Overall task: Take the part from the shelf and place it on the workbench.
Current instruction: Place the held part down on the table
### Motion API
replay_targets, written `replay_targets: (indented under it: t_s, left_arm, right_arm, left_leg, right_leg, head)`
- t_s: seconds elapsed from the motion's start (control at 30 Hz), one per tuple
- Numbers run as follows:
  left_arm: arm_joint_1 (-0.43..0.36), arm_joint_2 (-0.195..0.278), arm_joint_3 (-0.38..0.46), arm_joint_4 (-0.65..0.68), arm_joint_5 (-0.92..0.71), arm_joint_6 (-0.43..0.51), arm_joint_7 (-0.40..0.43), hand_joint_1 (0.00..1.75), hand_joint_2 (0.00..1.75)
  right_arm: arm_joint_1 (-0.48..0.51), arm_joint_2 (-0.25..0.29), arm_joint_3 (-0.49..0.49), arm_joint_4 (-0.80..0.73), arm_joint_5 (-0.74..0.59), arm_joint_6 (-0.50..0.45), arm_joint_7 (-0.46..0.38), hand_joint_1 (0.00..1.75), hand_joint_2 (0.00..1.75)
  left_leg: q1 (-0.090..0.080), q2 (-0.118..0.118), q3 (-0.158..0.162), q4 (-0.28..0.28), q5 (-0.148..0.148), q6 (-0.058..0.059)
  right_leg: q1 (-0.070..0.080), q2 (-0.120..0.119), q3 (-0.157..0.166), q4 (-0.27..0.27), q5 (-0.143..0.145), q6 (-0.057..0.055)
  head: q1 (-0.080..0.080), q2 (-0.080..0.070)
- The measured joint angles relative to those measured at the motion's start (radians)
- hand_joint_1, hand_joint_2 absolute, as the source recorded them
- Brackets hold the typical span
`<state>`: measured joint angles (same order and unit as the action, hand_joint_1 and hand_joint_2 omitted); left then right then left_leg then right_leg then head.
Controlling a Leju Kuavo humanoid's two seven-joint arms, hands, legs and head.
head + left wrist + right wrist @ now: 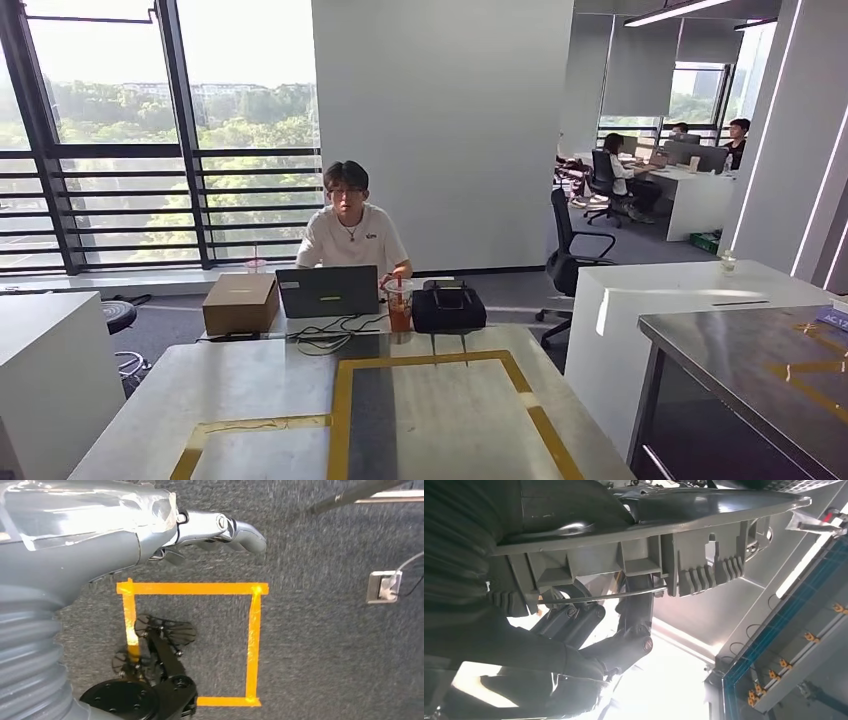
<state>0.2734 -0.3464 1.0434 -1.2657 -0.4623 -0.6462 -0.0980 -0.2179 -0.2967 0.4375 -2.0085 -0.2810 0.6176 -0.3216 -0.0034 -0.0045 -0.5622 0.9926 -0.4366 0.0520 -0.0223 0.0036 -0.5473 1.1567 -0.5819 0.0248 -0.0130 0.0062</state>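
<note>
While clamped in the right hand (624, 630), reads as already off the shelf: the part (674, 555), a long grey moulded plastic piece with ribs, clip tabs and a thin flange, lying across dark fingers (574, 622) that press up under it. Judged light and stiff, not fragile overall, though thin tabs and flange edge could snap or catch on a bench lip. Smooth plastic, so likely to slip or twist in a loose hold. Best gripped across the ribbed middle web, near balance point, not by the flange. Cannot tell how far the part runs past the hand. Right wrist view also gives a bright steel surface (724, 615) close behind the part, possibly the drop-off. Head view gives the room layout instead: steel-topped workbench (740, 350) at lower right of frame, taped table (250, 390) at lower centre, person (350, 230) seated beyond it at a laptop (328, 290), cardboard box (240, 303) just left of that, drink cup (400, 305) and black bag (448, 308) just right. Left wrist view looks down at carpet with an orange tape square (252, 640) and a floor socket (382, 586). Left hand (200, 535) holds nothing, one digit stretched out, rest tucked under the cover, so cannot tell whether spread or curled.
</note>
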Motion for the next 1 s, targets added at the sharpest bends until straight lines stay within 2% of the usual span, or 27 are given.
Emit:
replay_targets:
  t_s: [0.07,0.1,0.13,0.2,0.23,0.27,0.3,0.37,0.4,0.47,0.53,0.57,0.6,0.63,0.67,0.7,0.73,0.77,0.8,0.83,0.9,0.93,1.0]
  left_arm:
    - [0.003,0.0,-0.007,0.0,0.019,0.009,0.009,0.0,1.75]
    - [0.006,0.0,-0.011,0.0,0.033,0.017,0.016,0.0,1.75]
    - [0.01,0.0,-0.017,-0.001,0.051,0.027,0.022,0.0,1.75]
    - [0.017,0.0,-0.033,-0.004,0.082,0.047,0.032,0.0,1.75]
    - [0.021,0.0,-0.043,-0.007,0.094,0.054,0.035,0.0,1.75]
    - [0.024,0.0,-0.051,-0.009,0.101,0.058,0.039,0.0,1.75]
    - [0.028,0.0,-0.058,-0.01,0.107,0.061,0.042,0.0,1.75]
    - [0.038,0.001,-0.068,-0.014,0.114,0.063,0.045,0.0,1.75]
    - [0.043,0.001,-0.071,-0.016,0.116,0.064,0.045,0.0,1.75]
    - [0.046,0.002,-0.074,-0.021,0.122,0.065,0.045,0.0,1.75]
    - [0.047,0.002,-0.079,-0.023,0.13,0.066,0.048,0.0,1.75]
    - [0.05,0.002,-0.083,-0.024,0.135,0.067,0.052,0.0,1.75]
    - [0.054,0.002,-0.087,-0.026,0.14,0.069,0.057,0.0,1.75]
    - [0.058,0.002,-0.091,-0.028,0.144,0.072,0.062,0.0,1.75]
    - [0.061,0.002,-0.094,-0.03,0.145,0.074,0.065,0.0,1.75]
    - [0.063,0.002,-0.096,-0.032,0.144,0.075,0.067,0.0,1.75]
    - [0.062,0.002,-0.097,-0.033,0.139,0.075,0.067,0.0,1.75]
    - [0.061,0.002,-0.098,-0.034,0.133,0.074,0.066,0.0,1.75]
    - [0.06,0.002,-0.098,-0.034,0.126,0.073,0.065,0.0,1.75]
    - [0.059,0.002,-0.098,-0.034,0.119,0.072,0.064,0.0,1.75]
    - [0.059,0.001,-0.096,-0.034,0.106,0.07,0.06,0.0,1.75]
    - [0.057,0.001,-0.095,-0.035,0.1,0.069,0.057,0.0,1.75]
    - [0.052,0.0,-0.093,-0.035,0.09,0.062,0.05,0.0,1.75]
  right_arm:
    - [-0.002,0.0,0.003,0.005,0.002,0.0,0.003,1.75,1.75]
    - [-0.003,0.0,0.005,0.007,0.006,0.0,0.008,1.75,1.75]
    - [-0.005,0.0,0.008,0.008,0.015,-0.002,0.014,1.75,1.75]
    - [-0.011,0.0,0.016,0.011,0.032,-0.007,0.025,1.75,1.75]
    - [-0.015,0.0,0.021,0.012,0.038,-0.01,0.029,1.75,1.75]
    - [-0.018,0.0,0.025,0.013,0.042,-0.013,0.031,1.75,1.75]
    - [-0.023,0.0,0.029,0.014,0.044,-0.015,0.033,1.75,1.75]
    - [-0.031,0.002,0.037,0.014,0.047,-0.019,0.035,1.75,1.75]
    - [-0.034,0.003,0.04,0.014,0.048,-0.019,0.036,1.75,1.75]
    - [-0.039,0.005,0.044,0.014,0.049,-0.021,0.038,1.75,1.75]
    - [-0.041,0.006,0.046,0.013,0.047,-0.023,0.038,1.75,1.75]
    - [-0.041,0.005,0.047,0.013,0.044,-0.024,0.038,1.75,1.75]
    - [-0.04,0.004,0.048,0.013,0.039,-0.025,0.037,1.75,1.75]
    - [-0.04,0.003,0.049,0.013,0.035,-0.026,0.037,1.75,1.75]
    - [-0.041,0.002,0.05,0.013,0.032,-0.027,0.036,1.75,1.75]
    - [-0.041,0.001,0.051,0.013,0.03,-0.029,0.034,1.75,1.75]
    - [-0.041,0.001,0.052,0.013,0.03,-0.031,0.031,1.75,1.75]
    - [-0.041,0.0,0.053,0.012,0.03,-0.034,0.027,1.75,1.75]
    - [-0.041,0.001,0.054,0.01,0.031,-0.036,0.023,1.75,1.75]
    - [-0.04,0.001,0.054,0.007,0.031,-0.039,0.022,1.75,1.75]
    - [-0.039,0.002,0.054,0.0,0.034,-0.043,0.021,1.75,1.75]
    - [-0.038,0.002,0.053,-0.005,0.037,-0.046,0.02,1.75,1.75]
    - [-0.034,0.002,0.049,-0.013,0.045,-0.049,0.017,1.75,1.75]
  left_leg:
    - [-0.005,-0.01,0.002,0.001,-0.005,0.004]
    - [-0.008,-0.018,0.004,0.002,-0.007,0.005]
    - [-0.01,-0.026,0.008,0.002,-0.01,0.004]
    - [-0.013,-0.046,0.017,0.002,-0.017,0.002]
    - [-0.013,-0.056,0.02,0.002,-0.02,0.0]
    - [-0.013,-0.066,0.02,0.002,-0.022,-0.004]
    - [-0.013,-0.075,0.019,0.005,-0.023,-0.008]
    - [-0.014,-0.085,0.016,0.014,-0.023,-0.019]
    - [-0.015,-0.078,0.013,0.025,-0.028,-0.024]
    - [-0.012,-0.046,-0.02,0.087,-0.067,-0.036]
    - [-0.001,-0.013,-0.088,0.209,-0.126,-0.052]
    - [0.007,-0.006,-0.122,0.264,-0.145,-0.058]
    - [0.014,-0.001,-0.142,0.289,-0.148,-0.064]
    - [0.02,0.002,-0.141,0.275,-0.13,-0.069]
    - [0.025,0.004,-0.119,0.223,-0.095,-0.072]
    - [0.029,0.006,-0.084,0.146,-0.053,-0.073]
    - [0.029,0.008,-0.052,0.079,-0.027,-0.073]
    - [0.027,0.01,-0.03,0.031,-0.016,-0.07]
    - [0.024,0.011,-0.021,0.009,-0.014,-0.065]
    - [0.02,0.01,-0.021,0.007,-0.02,-0.058]
    - [0.019,0.007,-0.013,0.0,-0.007,-0.042]
    - [0.02,0.006,-0.007,-0.005,-0.002,-0.034]
    - [0.021,0.004,0.0,-0.013,0.004,-0.024]
  right_leg:
    - [0.001,0.0,-0.082,0.107,-0.039,0.0]
    - [0.001,0.0,-0.104,0.117,-0.037,0.002]
    - [0.002,0.001,-0.104,0.085,-0.014,0.005]
    - [0.005,0.014,-0.064,-0.05,0.069,0.008]
    - [0.009,0.025,-0.045,-0.109,0.098,0.002]
    - [0.013,0.035,-0.033,-0.145,0.114,-0.008]
    - [0.017,0.042,-0.029,-0.16,0.122,-0.021]
    - [0.017,0.033,-0.022,-0.166,0.127,-0.038]
    - [0.013,0.025,-0.015,-0.17,0.132,-0.042]
    - [0.006,0.006,-0.001,-0.174,0.133,-0.048]
    - [0.007,-0.006,0.0,-0.174,0.13,-0.051]
    - [0.007,-0.011,-0.001,-0.174,0.129,-0.051]
    - [0.006,-0.014,0.0,-0.174,0.127,-0.05]
    - [0.005,-0.016,0.002,-0.173,0.125,-0.047]
    - [0.003,-0.017,0.005,-0.173,0.123,-0.045]
    - [0.002,-0.018,0.009,-0.173,0.121,-0.041]
    - [0.002,-0.019,0.012,-0.173,0.119,-0.037]
    - [0.002,-0.019,0.014,-0.173,0.118,-0.032]
    - [0.003,-0.019,0.013,-0.173,0.116,-0.026]
    - [0.004,-0.019,0.014,-0.175,0.115,-0.019]
    - [0.002,-0.019,0.013,-0.172,0.11,-0.006]
    - [0.002,-0.018,0.005,-0.153,0.099,-0.005]
    - [0.001,-0.014,-0.048,-0.05,0.053,-0.011]
  head:
    - [0.002,0.0]
    - [0.002,0.0]
    - [0.002,0.0]
    - [0.003,0.0]
    - [0.003,0.0]
    - [0.003,0.0]
    - [0.003,0.0]
    - [0.003,0.0]
    - [0.003,0.0]
    - [0.001,0.0]
    - [-0.002,0.0]
    - [-0.003,0.0]
    - [-0.003,0.0]
    - [-0.003,0.0]
    - [-0.003,0.0]
    - [-0.003,0.0]
    - [-0.003,0.0]
    - [-0.003,0.0]
    - [-0.003,0.0]
    - [-0.003,0.0]
    - [-0.002,0.001]
    - [-0.001,0.0]
    - [0.001,0.001]
